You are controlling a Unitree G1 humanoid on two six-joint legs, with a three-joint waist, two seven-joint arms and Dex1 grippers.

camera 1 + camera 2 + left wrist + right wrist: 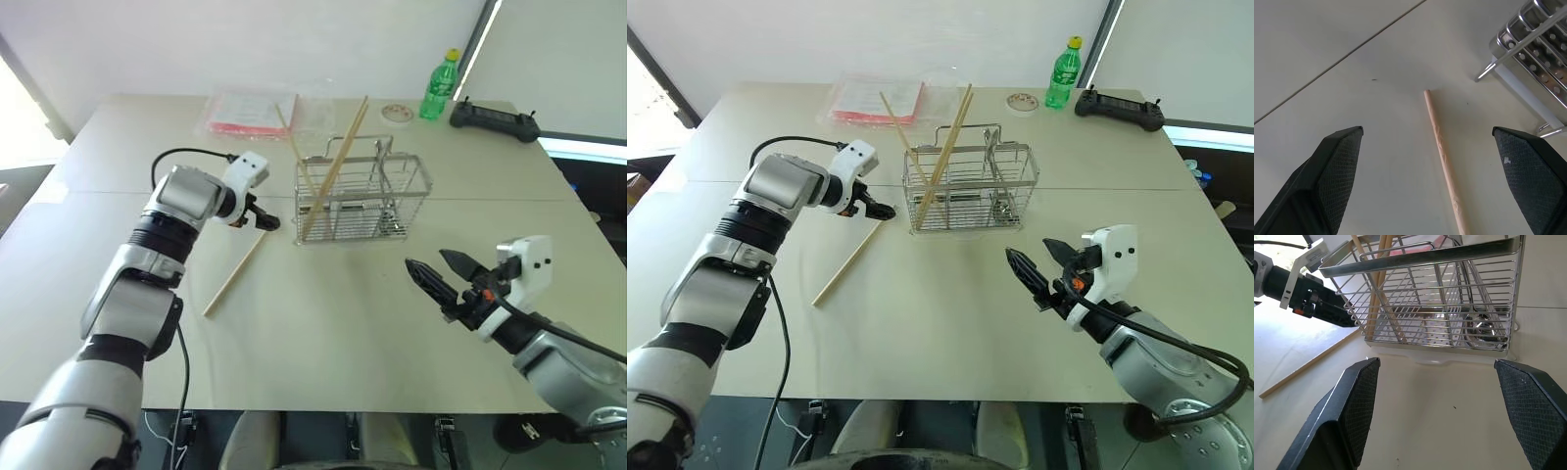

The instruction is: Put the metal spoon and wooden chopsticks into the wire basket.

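Left gripper (1427, 171), fingers spread wide and holding nothing — in the left wrist view the loose wooden chopstick (1444, 159) lies on the table (1327, 49) between the two black fingertips (1339, 161), its long axis running up the middle of the frame, roughly parallel to the fingers, with its blunt end just ahead of the tips. In the left eye view the same chopstick (235, 272) runs diagonally from lower left to upper right; the left gripper (257, 217) hovers over its upper end, just left of the wire basket (411, 186). Three chopsticks already lean in the basket's left part; the metal spoon (1480, 329) rests in its other end. Right gripper (431, 276), also spread and empty, sits at lower right, well apart from the stick — the left arm is judged the nearer for the pickup.
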